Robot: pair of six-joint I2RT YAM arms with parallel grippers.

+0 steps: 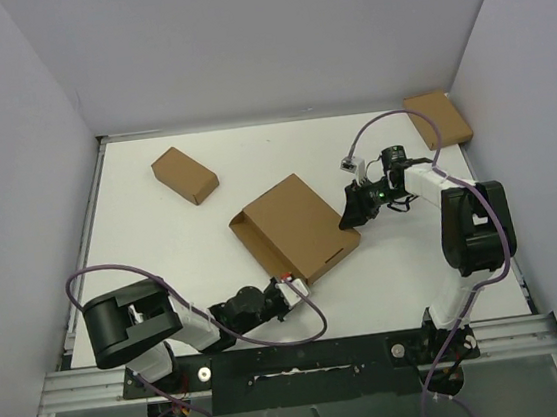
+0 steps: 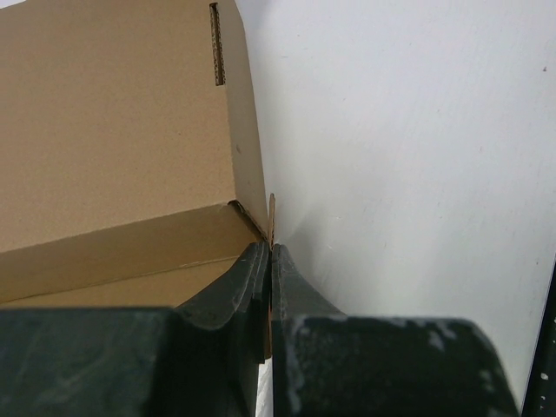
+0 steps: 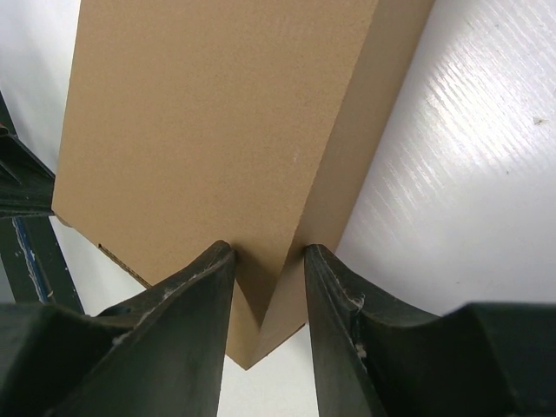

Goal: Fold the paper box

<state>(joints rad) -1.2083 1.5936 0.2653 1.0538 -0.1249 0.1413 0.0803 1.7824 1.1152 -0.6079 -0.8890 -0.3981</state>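
Observation:
The paper box (image 1: 295,225) is a brown cardboard mailer lying half-folded in the middle of the table, with its top panel flat and a side wall up on the left. My left gripper (image 1: 289,284) is at its near corner, shut on a thin cardboard tab (image 2: 272,213) that stands on edge between the fingers (image 2: 248,278). The box wall and a slit also show in the left wrist view (image 2: 113,130). My right gripper (image 1: 352,210) is at the box's right corner. In the right wrist view its jaws (image 3: 265,256) straddle that corner of the box (image 3: 208,113), and both tips touch cardboard.
A small ready-made brown box (image 1: 184,175) lies at the back left. Another (image 1: 438,118) lies at the back right against the wall. Grey walls close the table on three sides. Purple cables loop from both arms.

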